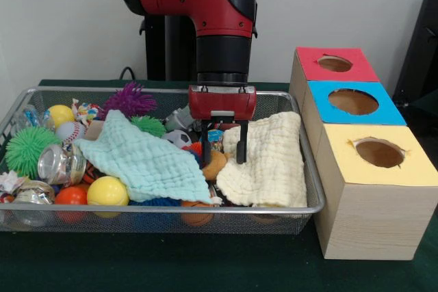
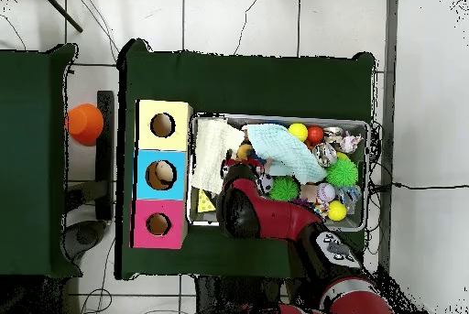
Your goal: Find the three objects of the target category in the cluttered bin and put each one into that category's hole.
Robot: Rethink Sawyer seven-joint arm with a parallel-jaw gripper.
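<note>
The bin [image 1: 171, 208] of silver wire mesh is full of clutter: a mint cloth [image 1: 144, 158], a cream cloth [image 1: 270, 158], a purple spiky ball [image 1: 130, 100], a green spiky ball [image 1: 27, 148], yellow and orange balls, a metal can [image 1: 58, 163] and a small soccer ball [image 1: 179, 139]. My gripper [image 1: 224, 145] hangs in the bin's middle, between the two cloths. It is open, with its fingers apart over small toys. The hole [image 1: 335, 63] in the red-topped box is at the far right. In the overhead view the arm hides the gripper. The bin [image 2: 366, 173] and the hole [image 2: 158, 224] show there.
The blue-topped box [image 1: 353, 102] and the yellow-topped box [image 1: 379, 152] stand in a row with the red one, right of the bin. An orange object [image 2: 84, 122] sits beyond the table's edge in the overhead view. The tabletop is dark green.
</note>
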